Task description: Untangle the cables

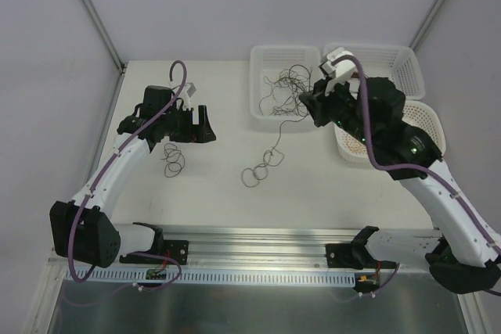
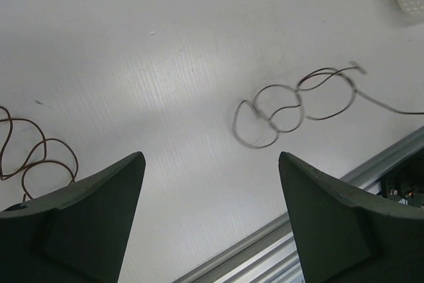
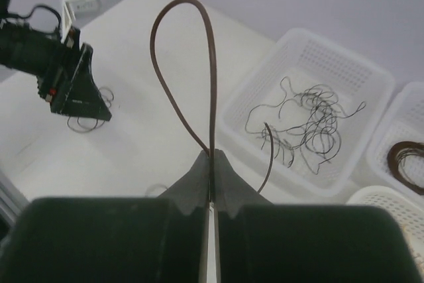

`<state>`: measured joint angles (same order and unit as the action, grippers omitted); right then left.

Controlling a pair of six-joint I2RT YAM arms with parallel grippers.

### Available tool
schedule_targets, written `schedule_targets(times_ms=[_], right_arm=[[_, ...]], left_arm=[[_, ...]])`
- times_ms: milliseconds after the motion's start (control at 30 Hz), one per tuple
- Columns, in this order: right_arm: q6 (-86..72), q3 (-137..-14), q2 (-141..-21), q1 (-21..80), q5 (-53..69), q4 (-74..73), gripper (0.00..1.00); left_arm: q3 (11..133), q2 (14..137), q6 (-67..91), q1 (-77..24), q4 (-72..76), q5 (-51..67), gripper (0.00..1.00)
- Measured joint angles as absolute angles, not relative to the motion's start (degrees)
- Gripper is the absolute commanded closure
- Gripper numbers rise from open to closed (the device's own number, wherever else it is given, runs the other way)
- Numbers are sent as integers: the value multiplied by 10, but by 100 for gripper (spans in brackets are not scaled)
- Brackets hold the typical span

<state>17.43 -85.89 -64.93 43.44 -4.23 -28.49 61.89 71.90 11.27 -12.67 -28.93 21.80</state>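
A tangle of thin black cables (image 1: 286,87) lies in a white basket (image 1: 270,56); the right wrist view shows the same tangle (image 3: 311,120). My right gripper (image 3: 212,157) is shut on a dark brown cable (image 3: 192,64) that arches up in a loop above the fingertips. This gripper (image 1: 317,107) hangs at the basket's right edge. A curly dark cable (image 1: 262,166) hangs from this gripper over mid-table, also in the left wrist view (image 2: 291,104). A brown cable (image 2: 33,154) lies on the table just beside my left gripper (image 2: 212,164), which stands open and holds nothing. From above, that gripper (image 1: 205,124) is left of centre.
A second white basket (image 1: 391,56) stands at the back right. In front of it a rounded basket (image 1: 427,119) sits partly under the right arm. One of these right-hand baskets holds a brown coil (image 3: 404,164). An aluminium rail (image 1: 258,240) runs along the near table edge.
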Motion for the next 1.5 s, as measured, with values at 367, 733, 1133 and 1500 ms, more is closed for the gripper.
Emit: schedule_targets(times_ms=[367,733,1133,1500], right_arm=[[174,-896,-598,426,-69,-290,99],[142,-890,-627,426,-42,-293,99],[125,-805,-568,426,-55,-249,99],[97,-755,-599,425,-104,-240,99]], left_arm=[[616,759,142,-129,-284,286,19],[489,639,252,-215,-214,263,18],[412,573,300,-275,-162,198,20],[404,738,352,-455,4,97,36]])
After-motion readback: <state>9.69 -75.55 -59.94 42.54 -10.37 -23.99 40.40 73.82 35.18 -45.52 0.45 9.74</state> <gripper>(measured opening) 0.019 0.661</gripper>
